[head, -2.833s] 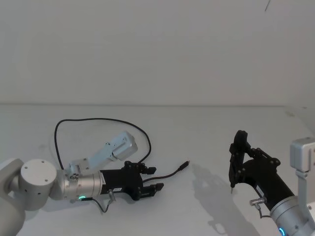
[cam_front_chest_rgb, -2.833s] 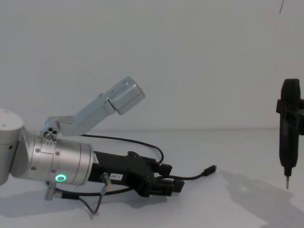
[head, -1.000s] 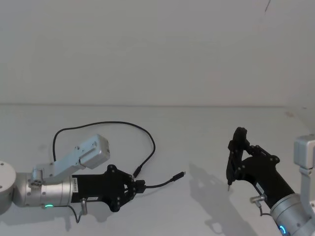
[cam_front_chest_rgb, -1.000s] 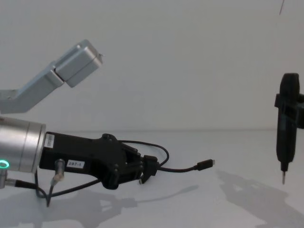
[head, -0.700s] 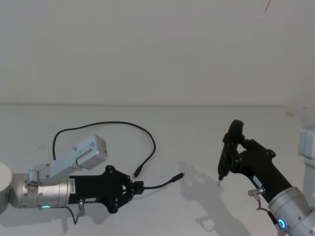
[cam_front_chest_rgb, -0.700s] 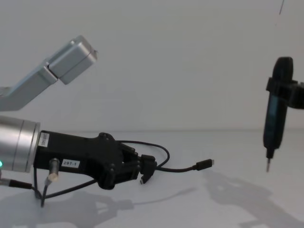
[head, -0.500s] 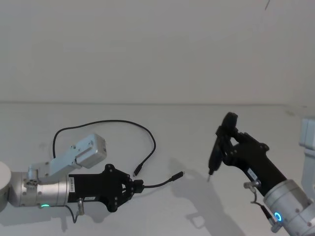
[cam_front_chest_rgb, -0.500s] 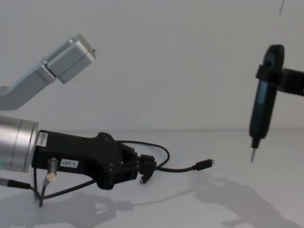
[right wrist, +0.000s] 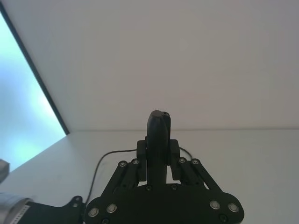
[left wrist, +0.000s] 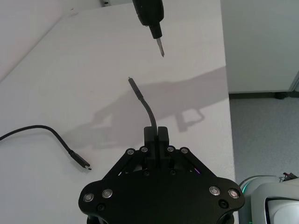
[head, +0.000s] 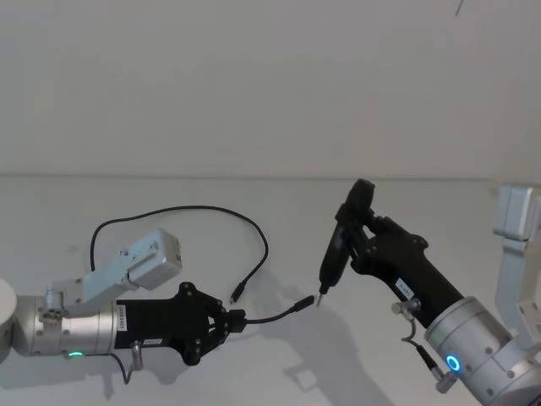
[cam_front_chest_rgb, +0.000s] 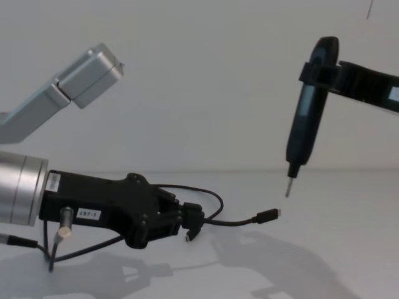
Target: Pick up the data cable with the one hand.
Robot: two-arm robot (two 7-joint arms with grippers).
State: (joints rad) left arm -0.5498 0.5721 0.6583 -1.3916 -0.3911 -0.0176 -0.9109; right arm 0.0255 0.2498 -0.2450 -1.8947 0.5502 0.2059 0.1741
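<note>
We saw the data cable [head: 209, 209] caught in the left gripper [head: 235, 320], low over the table.
Its short end stuck out past the clenched fingers [left wrist: 162, 134] and ended in a free plug [cam_front_chest_rgb: 269, 215] held off the white table [head: 456, 203], while the long loop lay on the surface behind, its other plug [head: 237, 296] just beside the gripper. The left arm lay nearly level, pointing toward the middle. The right gripper [head: 357, 227] reached in from the right, about level, its fingers clamped on a black pen tool [cam_front_chest_rgb: 305, 118] whose metal tip hung near the free plug. A plain pale wall [head: 254, 85] stood behind. Half a second before, the pen had been farther right; the left gripper had scarcely shifted.
</note>
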